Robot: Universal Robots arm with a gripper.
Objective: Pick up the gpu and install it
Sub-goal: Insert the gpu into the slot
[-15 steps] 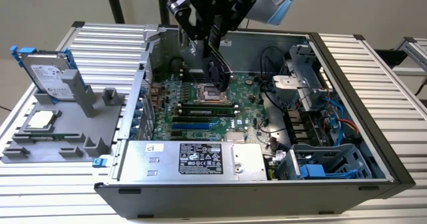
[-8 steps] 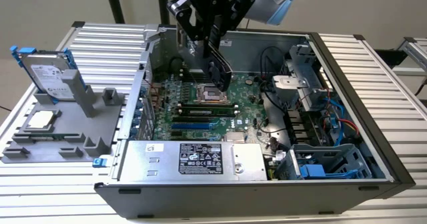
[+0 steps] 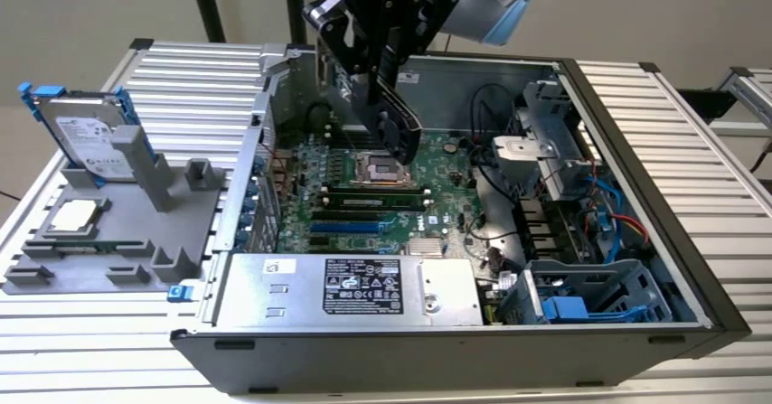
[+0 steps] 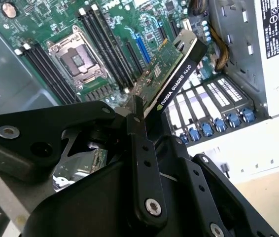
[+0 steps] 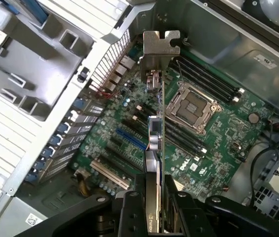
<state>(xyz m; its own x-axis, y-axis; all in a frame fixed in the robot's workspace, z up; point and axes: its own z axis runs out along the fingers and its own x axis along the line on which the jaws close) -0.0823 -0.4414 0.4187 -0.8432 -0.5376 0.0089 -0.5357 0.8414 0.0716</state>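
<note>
Your gripper [image 5: 154, 207] is pinching the graphics card [image 5: 155, 136] edge-on between its fingers, with the arm reaching down from above into the open computer case [image 3: 422, 359]. The card hangs tilted over the motherboard [image 5: 216, 145], its silver bracket [image 5: 161, 47] toward the slotted back wall. It looks clear of the slots, though that's hard to confirm.

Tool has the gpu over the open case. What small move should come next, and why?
The gpu, gripped in the tool, hangs above the motherboard, unseated; probably shift it toward the blue slot while lowering slightly.
</note>
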